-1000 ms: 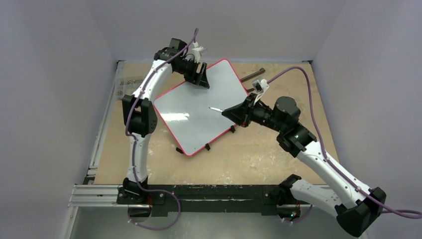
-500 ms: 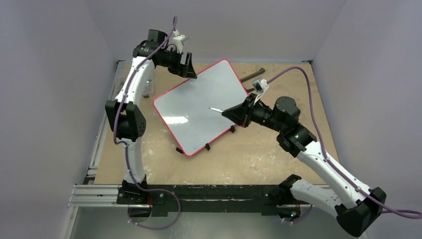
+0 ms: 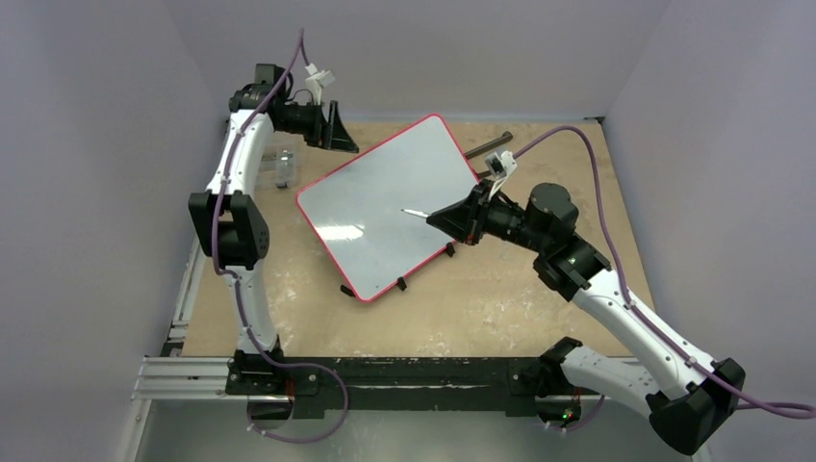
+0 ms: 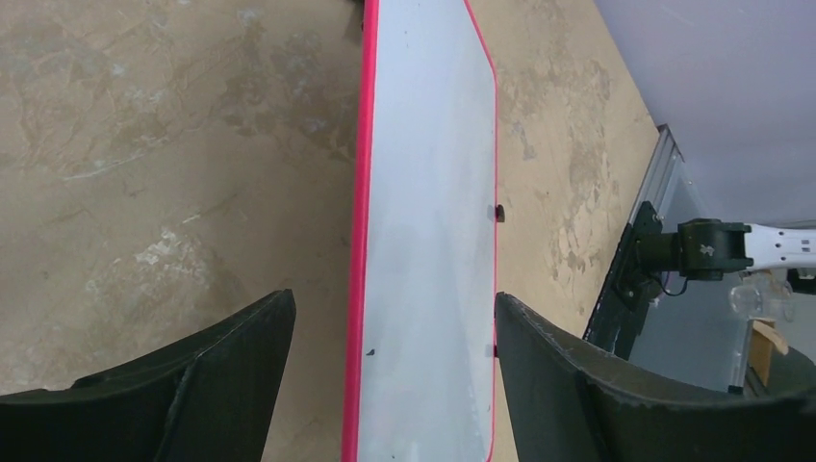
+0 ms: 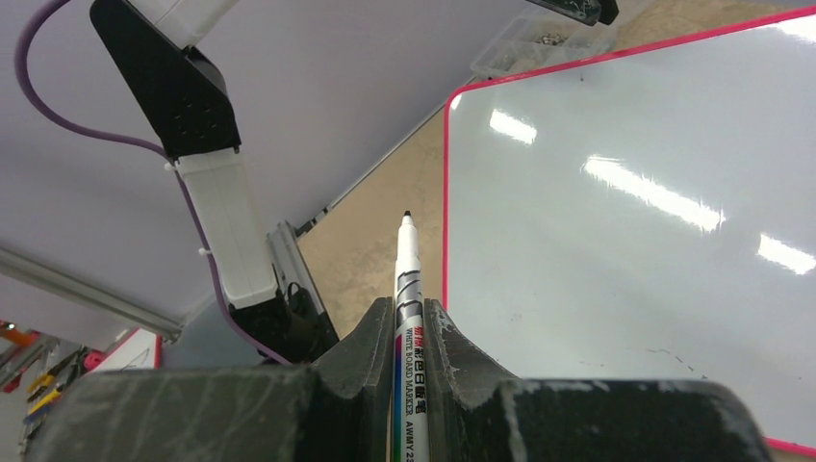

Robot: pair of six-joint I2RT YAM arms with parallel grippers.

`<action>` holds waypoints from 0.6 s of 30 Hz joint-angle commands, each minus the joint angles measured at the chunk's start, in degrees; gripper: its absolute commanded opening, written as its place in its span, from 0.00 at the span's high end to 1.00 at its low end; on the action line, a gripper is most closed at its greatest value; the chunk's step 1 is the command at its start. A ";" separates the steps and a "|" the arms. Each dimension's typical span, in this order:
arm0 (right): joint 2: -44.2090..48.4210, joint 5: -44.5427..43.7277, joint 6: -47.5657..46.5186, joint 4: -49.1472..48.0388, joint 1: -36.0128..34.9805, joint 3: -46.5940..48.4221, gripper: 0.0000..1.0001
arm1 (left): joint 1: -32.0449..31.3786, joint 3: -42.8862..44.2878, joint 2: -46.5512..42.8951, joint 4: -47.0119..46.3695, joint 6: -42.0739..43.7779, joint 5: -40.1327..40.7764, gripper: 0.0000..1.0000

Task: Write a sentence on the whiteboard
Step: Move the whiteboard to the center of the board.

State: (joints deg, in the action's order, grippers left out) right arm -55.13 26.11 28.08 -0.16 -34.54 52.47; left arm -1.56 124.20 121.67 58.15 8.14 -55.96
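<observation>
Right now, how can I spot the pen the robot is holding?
Look for the big whiteboard with the red rim. The right gripper reaches over it, shut on a thin marker. Nothing else over the board is so skinny: white body, tiny black tip poking out.

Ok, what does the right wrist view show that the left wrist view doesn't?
Only the right wrist: the marker, tip bare, clamped in the right gripper. Only the left wrist: a black clip on the whiteboard rim. Both: the left gripper, open and holding nothing, and that red-rimmed whiteboard, no writing on it, propped at a slant on the table.
</observation>
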 commanded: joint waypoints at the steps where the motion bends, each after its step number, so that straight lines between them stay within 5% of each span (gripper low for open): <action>1: -0.20 1.31 0.97 -0.63 0.14 2.82 1.00 | -0.46 -0.31 2.37 0.70 1.52 -5.45 0.27; 18: 0.24 1.73 1.83 -0.94 0.08 2.14 1.00 | -1.84 -2.56 4.22 6.04 5.03 -8.56 0.43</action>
State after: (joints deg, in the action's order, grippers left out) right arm -55.24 26.59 29.19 -0.03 -34.54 52.51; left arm -2.50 123.26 126.78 62.02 9.78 -61.65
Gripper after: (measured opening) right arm 0.106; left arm 0.587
